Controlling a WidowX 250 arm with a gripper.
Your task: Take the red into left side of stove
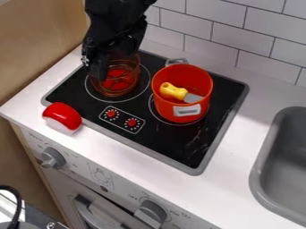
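While I cannot tell whether the gripper (101, 69) is clenched, vertical lift advised, clear of amber pot (113, 92), red object (119, 80) inside.

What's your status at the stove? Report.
Gripper over left burner. Red-and-white toy on counter, by stove's front-left corner. In the way, likely: clear pot with red inside, on that burner.

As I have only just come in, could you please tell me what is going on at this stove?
The robot arm's claw is down at the see-through pot on the left burner; I can't tell whether it grips anything. Something red shows through that pot. A red-and-white piece lies by the stove's left corner, out of the claw. On the right burner, an orange-red pot holds a yellow-handled utensil.
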